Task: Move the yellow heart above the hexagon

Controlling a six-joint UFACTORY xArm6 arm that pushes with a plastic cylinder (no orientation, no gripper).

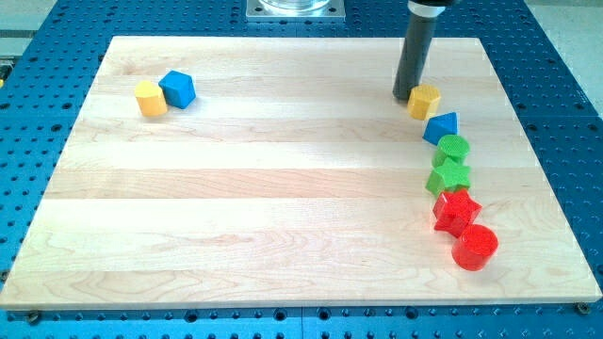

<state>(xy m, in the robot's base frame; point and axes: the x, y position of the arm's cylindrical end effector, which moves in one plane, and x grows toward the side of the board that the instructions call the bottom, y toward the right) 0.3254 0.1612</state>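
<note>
My tip (pixel 406 96) touching yellow hexagon (pixel 424 100) at its view-left side; no fingers on rod. Blue cube (pixel 177 88) far view-left.

Lab setup, robotics test rig. Blue perforated metal base (pixel 546 56) with a regular grid of holes, the sort of optical-breadboard plate used for mounting hardware. A pale wooden bench (pixel 264 179) of glued planks sits on it, fixed at the corners. Grey metal mount (pixel 295 8) at the view's top edge. Dark rod (pixel 415 52) comes down onto the bench. Small moulded plastic blocks (pixel 452 179) in yellow, blue, green, red lie scattered on it. Flat even lighting, no domestic furnishings in view.
</note>
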